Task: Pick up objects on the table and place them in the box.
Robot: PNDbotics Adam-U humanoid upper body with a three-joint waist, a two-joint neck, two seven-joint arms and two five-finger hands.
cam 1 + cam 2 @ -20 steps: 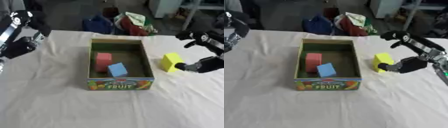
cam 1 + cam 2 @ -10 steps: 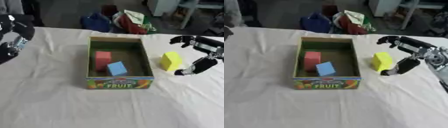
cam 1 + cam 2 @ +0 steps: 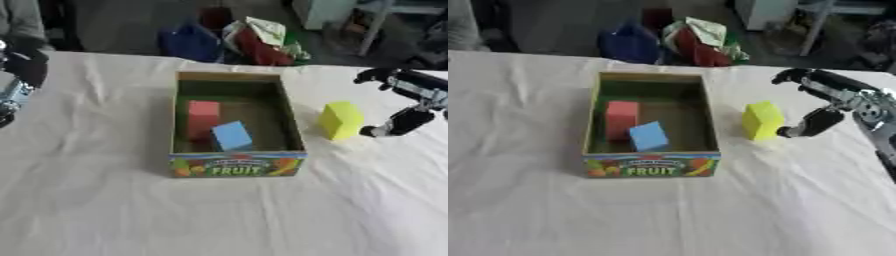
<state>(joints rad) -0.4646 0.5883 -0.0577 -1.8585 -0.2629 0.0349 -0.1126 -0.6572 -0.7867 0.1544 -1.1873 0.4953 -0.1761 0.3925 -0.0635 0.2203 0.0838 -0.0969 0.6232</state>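
Yellow block (image 3: 762, 120) stands on the white-clothed counter (image 3: 667, 215), just left of the right hand (image 3: 826, 107), whose spread, released fingers and thumb point toward it without gripping. Left of it sits the fruit box (image 3: 651, 164), already holding a red block (image 3: 621, 118) and a blue block (image 3: 648, 136). If the thumb closes off-centre, the block could tip or skid away.

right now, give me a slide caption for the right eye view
Right hand open beside the yellow block on the white cloth, with the red block and blue block already in the fruit box.
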